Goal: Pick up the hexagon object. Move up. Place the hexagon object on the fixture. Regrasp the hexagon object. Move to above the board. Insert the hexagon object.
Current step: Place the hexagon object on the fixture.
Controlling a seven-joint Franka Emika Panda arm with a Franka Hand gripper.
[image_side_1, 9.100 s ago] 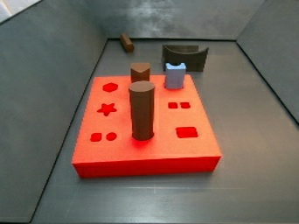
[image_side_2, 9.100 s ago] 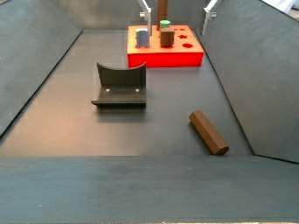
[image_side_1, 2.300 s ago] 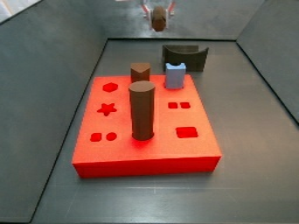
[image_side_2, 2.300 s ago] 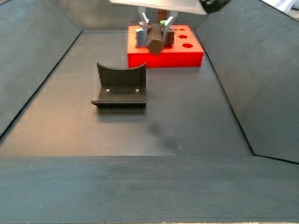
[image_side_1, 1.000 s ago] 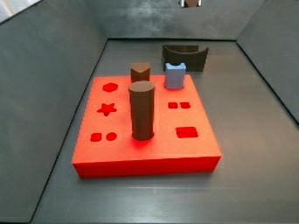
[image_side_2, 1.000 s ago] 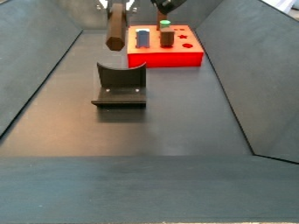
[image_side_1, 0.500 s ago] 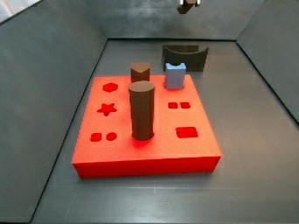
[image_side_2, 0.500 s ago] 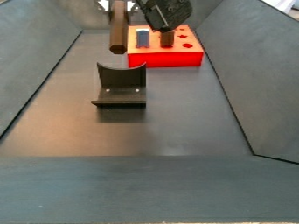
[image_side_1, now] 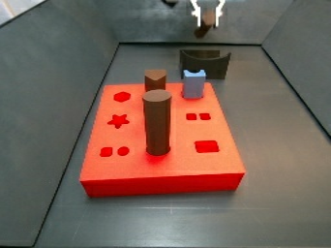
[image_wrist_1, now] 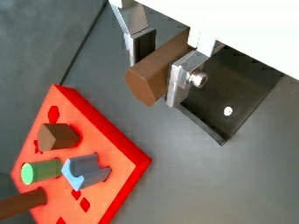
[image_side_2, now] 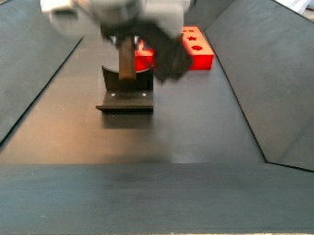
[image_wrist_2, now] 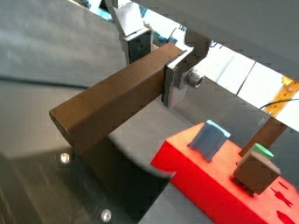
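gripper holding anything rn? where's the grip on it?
Yes. The gripper above the fixture holds the hexagon object, jaws clamping its flat sides near one end.

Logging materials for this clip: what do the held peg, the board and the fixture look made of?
Peg, shut in the gripper above the fixture: matte brown, likely plastic or wood.
Board: bright red, smooth, probably plastic.
Fixture: dark, slightly glossy, with screw heads; metal or plastic, unclear.

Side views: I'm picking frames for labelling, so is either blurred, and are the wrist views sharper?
A side view smears the arm and the hand above the fixture with motion blur; the board behind stays crisp. In a side view, the hand is slightly soft. Both wrist views show the hexagon object sharply.
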